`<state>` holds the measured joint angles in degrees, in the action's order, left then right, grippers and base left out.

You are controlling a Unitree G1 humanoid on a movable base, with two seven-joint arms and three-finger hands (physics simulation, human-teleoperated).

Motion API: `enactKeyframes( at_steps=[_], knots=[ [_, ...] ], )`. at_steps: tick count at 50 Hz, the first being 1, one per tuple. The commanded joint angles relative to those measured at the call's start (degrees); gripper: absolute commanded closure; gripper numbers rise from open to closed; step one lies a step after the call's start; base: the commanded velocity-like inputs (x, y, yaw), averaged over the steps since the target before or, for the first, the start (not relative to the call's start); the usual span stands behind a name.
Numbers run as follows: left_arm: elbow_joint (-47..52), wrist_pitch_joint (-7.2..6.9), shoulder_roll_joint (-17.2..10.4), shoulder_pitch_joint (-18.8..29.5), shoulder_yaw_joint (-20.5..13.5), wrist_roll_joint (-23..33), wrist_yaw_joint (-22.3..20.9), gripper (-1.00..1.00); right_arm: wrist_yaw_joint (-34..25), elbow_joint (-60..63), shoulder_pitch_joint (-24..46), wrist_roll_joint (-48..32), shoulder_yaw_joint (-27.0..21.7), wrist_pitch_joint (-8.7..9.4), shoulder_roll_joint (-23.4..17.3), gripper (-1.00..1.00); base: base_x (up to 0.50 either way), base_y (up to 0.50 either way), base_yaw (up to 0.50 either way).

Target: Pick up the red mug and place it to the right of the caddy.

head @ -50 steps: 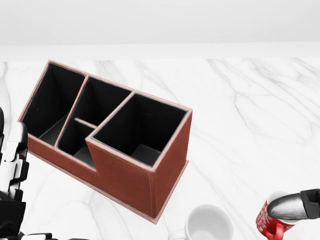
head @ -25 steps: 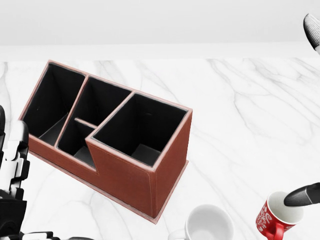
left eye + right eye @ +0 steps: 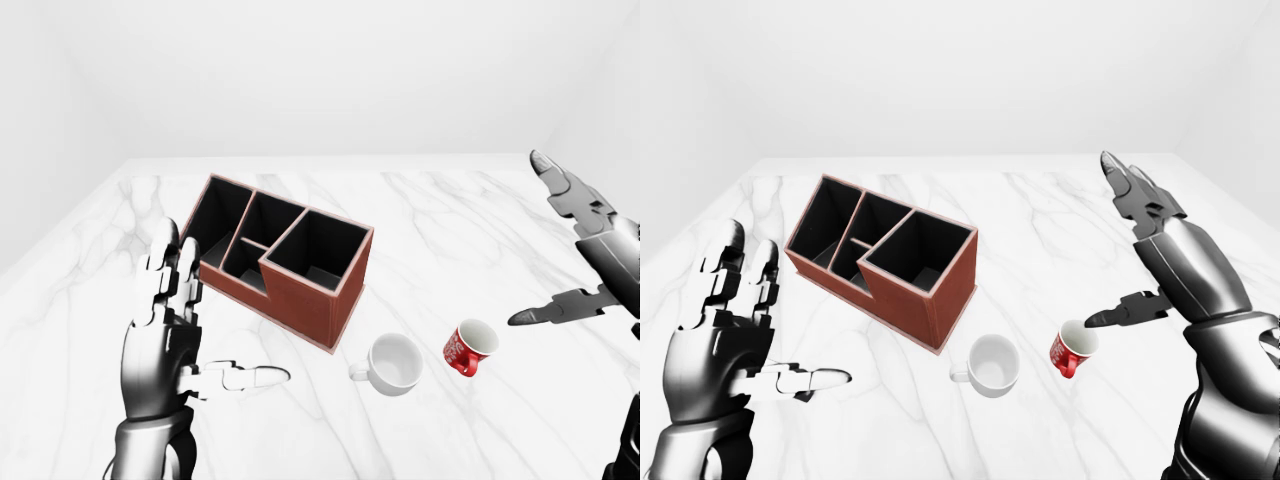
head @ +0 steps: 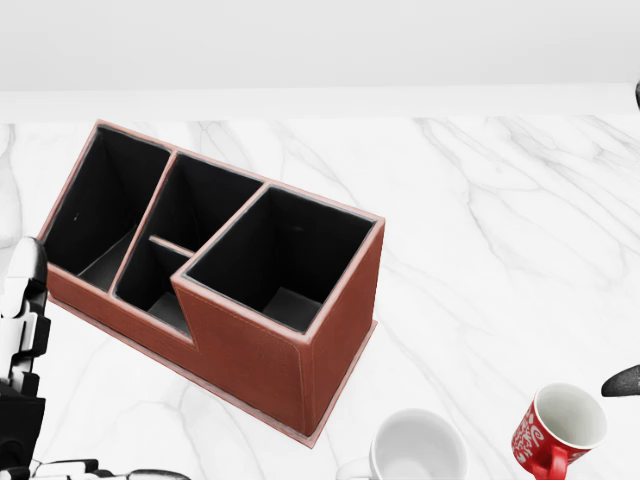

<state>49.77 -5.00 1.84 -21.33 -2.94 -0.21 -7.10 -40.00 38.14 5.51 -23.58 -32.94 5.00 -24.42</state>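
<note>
Sitting mid-counter toward its left edge, the brown leather four-compartment caddy is untouched. Small red ceramic mug stands upright near the counter's bottom edge, beside a white mug. Risk: a thumb nudge tips it over. Right hand hovers, fingers spread, gripping nothing; left hand likewise.

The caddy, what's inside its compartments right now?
Nothing shows inside the caddy: all of its compartments look dark and bare down to the floor patches in view. The near walls hide the rest of each floor.
</note>
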Motion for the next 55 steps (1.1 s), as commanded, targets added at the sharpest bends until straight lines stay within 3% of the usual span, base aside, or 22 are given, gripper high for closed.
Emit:
enactKeyframes(
  at_steps=[1,29,46,55],
  knots=[
    [-0.3,0.0,0.1,0.5,-0.3,-0.2,-0.1,-1.0,0.0,-4.2,-0.8,-3.2,-0.5,0.0,0.4,-0.99,0.0,0.0,0.0],
    [0.0,0.0,0.3,0.7,-0.8,-0.5,-0.2,-1.0,0.0,-15.5,-2.2,-5.8,-1.0,0.0,-0.9,-0.99,0.0,0.0,0.0],
    [-1.1,0.0,0.1,1.5,-0.1,0.0,0.3,-1.0,0.0,-29.1,1.6,-4.6,3.6,0.0,-2.5,-0.99,0.0,0.0,0.0],
    [-0.7,0.0,-0.1,1.2,-0.1,-0.2,0.4,-1.0,0.0,-37.1,1.7,-5.1,7.3,0.0,-1.4,-0.99,0.0,0.0,0.0]
  ],
)
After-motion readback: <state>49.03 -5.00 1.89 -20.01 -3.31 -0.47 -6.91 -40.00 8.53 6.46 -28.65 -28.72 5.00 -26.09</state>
